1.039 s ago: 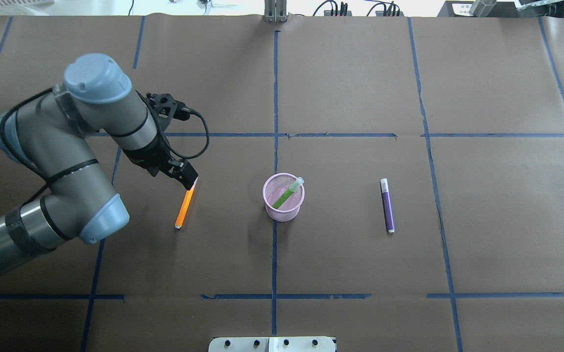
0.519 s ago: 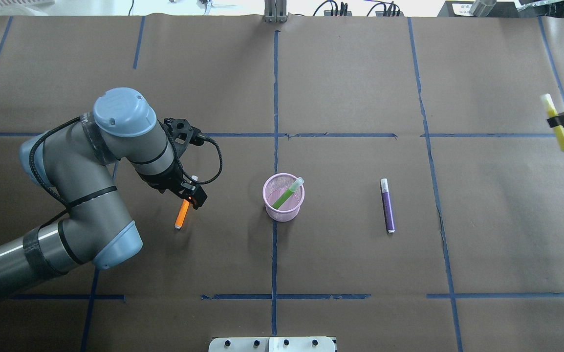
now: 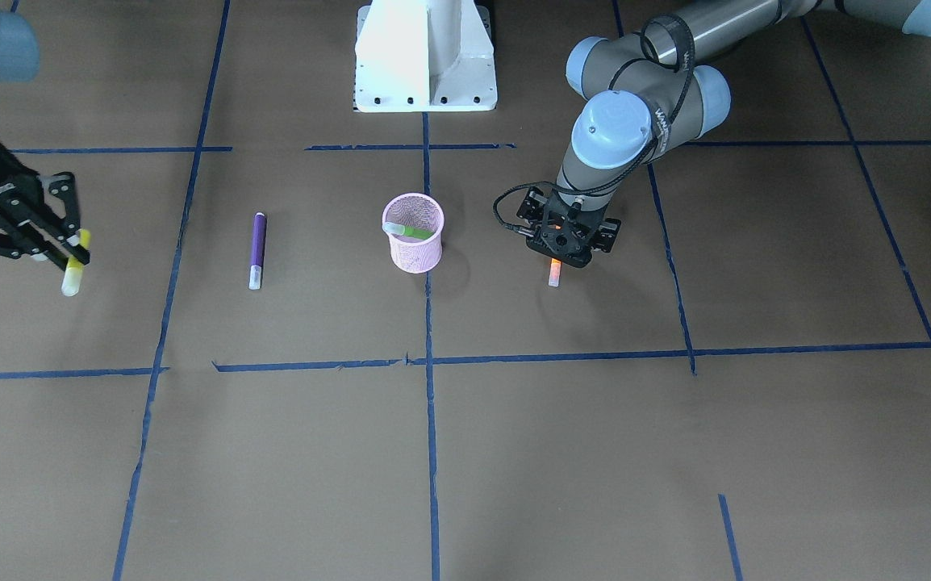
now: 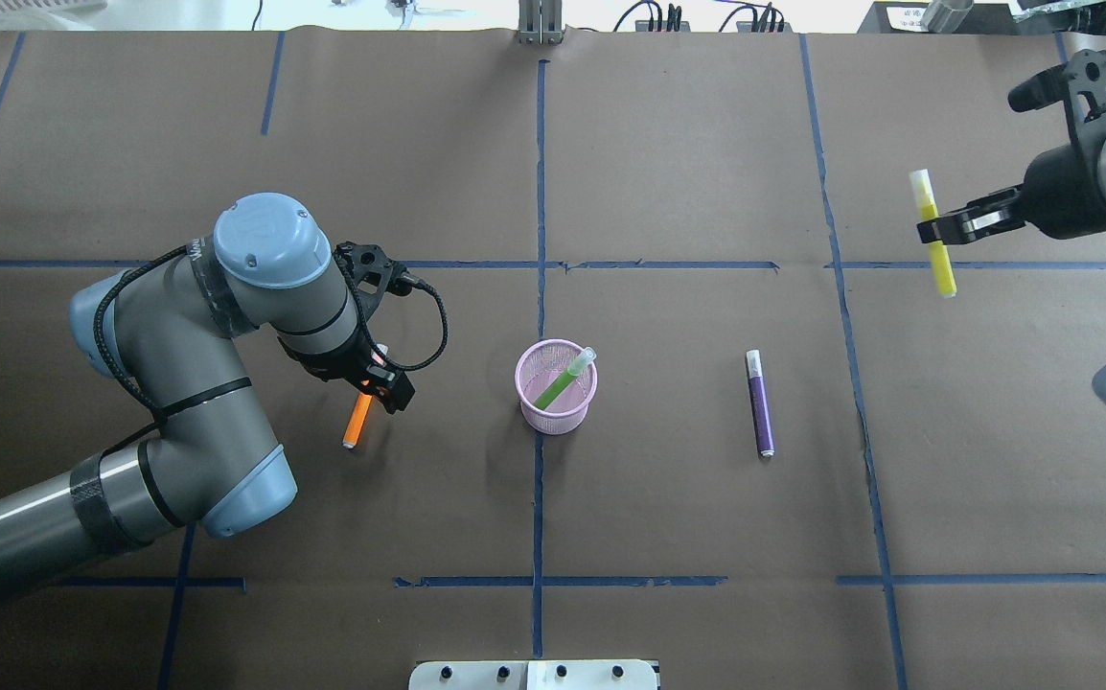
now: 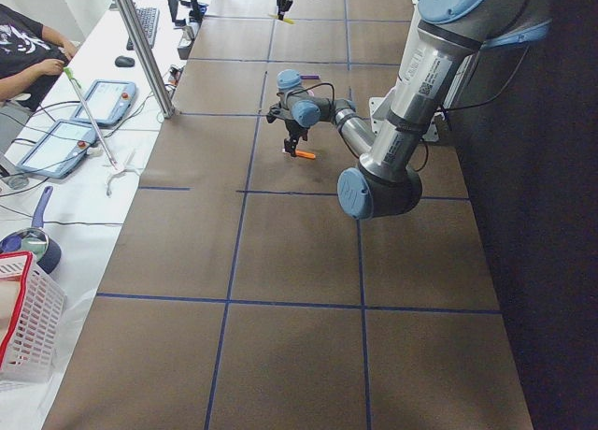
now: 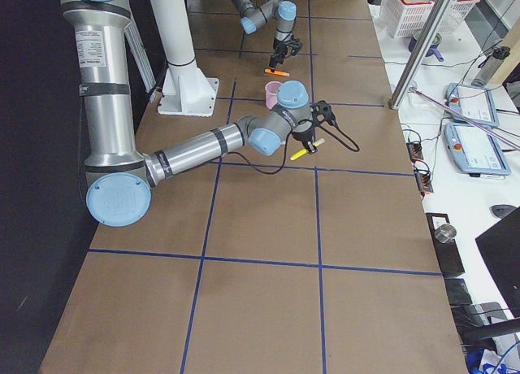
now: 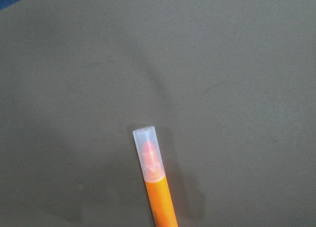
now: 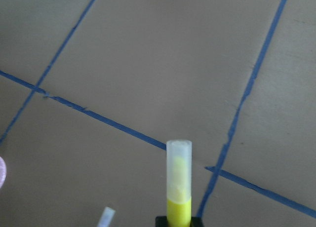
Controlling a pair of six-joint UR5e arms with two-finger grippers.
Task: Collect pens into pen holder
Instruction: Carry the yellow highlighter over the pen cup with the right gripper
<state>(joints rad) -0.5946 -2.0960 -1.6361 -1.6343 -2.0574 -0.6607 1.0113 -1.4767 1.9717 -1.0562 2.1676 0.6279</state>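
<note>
Brown paper (image 4: pixel 687 144) gridded with blue tape (image 4: pixel 541 192) forms the work surface.

No legible text anywhere, white lettering on the left arm's dark band (image 3: pixel 662 121) beside its blue cap (image 3: pixel 615 129), too small to read, pale sticker (image 6: pixel 88 45) on the near arm's upright tube, blurred

The table (image 4: pixel 687 144) is viewed steeply from opposite sides, obliquely from both ends, and closely by both wrist cameras. The pen holder (image 4: pixel 553 414) is shared by the steep views.
</note>
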